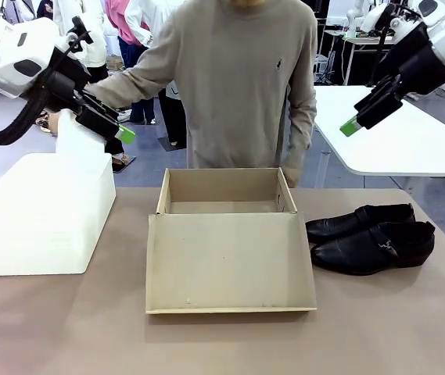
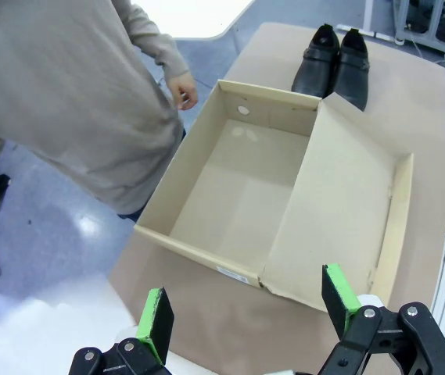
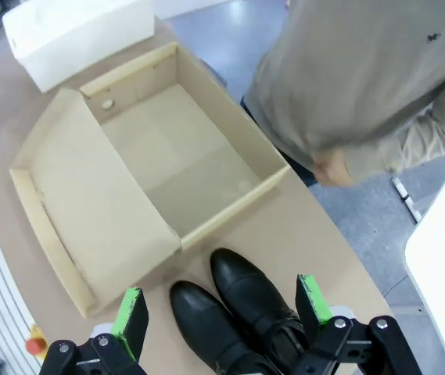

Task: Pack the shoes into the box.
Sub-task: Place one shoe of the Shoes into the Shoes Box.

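A pair of black shoes [image 1: 371, 238] lies side by side on the brown table, right of the box, toes pointing left. The tan cardboard box [image 1: 222, 191] stands open and empty at the table's middle, its lid [image 1: 230, 262] folded flat toward me. My left gripper [image 1: 120, 131] hangs open high above the white bin at the left. My right gripper [image 1: 353, 125] hangs open high at the right, above and behind the shoes. In the left wrist view the box [image 2: 238, 187] and shoes [image 2: 335, 62] lie beyond the open left gripper [image 2: 249, 312]. The right wrist view has the shoes [image 3: 242, 312] below and beyond the open fingers of the right gripper [image 3: 222, 312].
A white plastic bin [image 1: 42, 211] stands at the table's left. A person in a beige sweater [image 1: 238, 78] stands at the far edge just behind the box, with one hand [image 2: 183, 90] near its back corner. A white table [image 1: 410, 141] stands back right.
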`<state>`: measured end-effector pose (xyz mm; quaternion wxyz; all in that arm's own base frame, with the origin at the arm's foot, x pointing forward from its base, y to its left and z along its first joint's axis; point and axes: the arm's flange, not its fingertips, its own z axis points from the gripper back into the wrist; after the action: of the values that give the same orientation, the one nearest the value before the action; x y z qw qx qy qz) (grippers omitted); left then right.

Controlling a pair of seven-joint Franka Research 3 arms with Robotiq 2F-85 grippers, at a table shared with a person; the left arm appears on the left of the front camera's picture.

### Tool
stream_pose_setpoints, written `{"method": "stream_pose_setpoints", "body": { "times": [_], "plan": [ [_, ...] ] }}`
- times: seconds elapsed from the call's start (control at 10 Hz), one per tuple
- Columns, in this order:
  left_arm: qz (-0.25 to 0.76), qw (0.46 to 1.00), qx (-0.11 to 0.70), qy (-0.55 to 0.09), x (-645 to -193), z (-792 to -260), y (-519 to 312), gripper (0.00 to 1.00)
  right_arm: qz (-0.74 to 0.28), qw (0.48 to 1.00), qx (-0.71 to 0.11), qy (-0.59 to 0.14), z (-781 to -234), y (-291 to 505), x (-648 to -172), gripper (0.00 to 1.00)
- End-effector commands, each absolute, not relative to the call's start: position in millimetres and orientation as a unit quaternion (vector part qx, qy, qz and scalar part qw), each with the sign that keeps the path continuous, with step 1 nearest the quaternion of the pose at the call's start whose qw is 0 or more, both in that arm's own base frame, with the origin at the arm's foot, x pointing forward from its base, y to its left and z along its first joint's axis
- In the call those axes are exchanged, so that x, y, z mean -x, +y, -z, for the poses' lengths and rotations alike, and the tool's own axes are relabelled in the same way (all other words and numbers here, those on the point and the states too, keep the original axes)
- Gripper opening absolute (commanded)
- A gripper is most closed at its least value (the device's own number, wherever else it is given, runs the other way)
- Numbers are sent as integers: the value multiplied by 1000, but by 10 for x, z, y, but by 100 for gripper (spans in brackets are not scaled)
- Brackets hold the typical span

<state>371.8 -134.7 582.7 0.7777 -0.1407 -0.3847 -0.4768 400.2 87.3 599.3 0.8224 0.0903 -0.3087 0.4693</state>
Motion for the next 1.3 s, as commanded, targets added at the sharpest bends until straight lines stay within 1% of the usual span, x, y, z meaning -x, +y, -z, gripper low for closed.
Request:
{"method": "stream_pose_setpoints", "body": {
  "times": [0.0, 0.1, 0.5, 0.7, 0.8, 1.2],
  "plan": [
    [481, 772, 150, -387, -3728, -5806, -1327, 100, -532, 798, -63, -275, -6108, 801, -4171, 100],
    [481, 772, 150, -387, -3728, -5806, -1327, 100, -553, 790, -49, -261, -6120, 748, -4230, 100],
    [481, 772, 150, -387, -3728, -5806, -1327, 100, -594, 783, -15, -186, -6136, 628, -4439, 100],
    [481, 772, 150, -387, -3728, -5806, -1327, 100, -567, 804, 8, -181, -6091, 663, -4435, 100],
    [481, 772, 150, -387, -3728, -5806, -1327, 100, -577, 793, -25, -193, -6053, 636, -4404, 100],
    [481, 772, 150, -387, -3728, -5806, -1327, 100, -577, 793, -25, -193, -6053, 636, -4404, 100]
  ]
}}
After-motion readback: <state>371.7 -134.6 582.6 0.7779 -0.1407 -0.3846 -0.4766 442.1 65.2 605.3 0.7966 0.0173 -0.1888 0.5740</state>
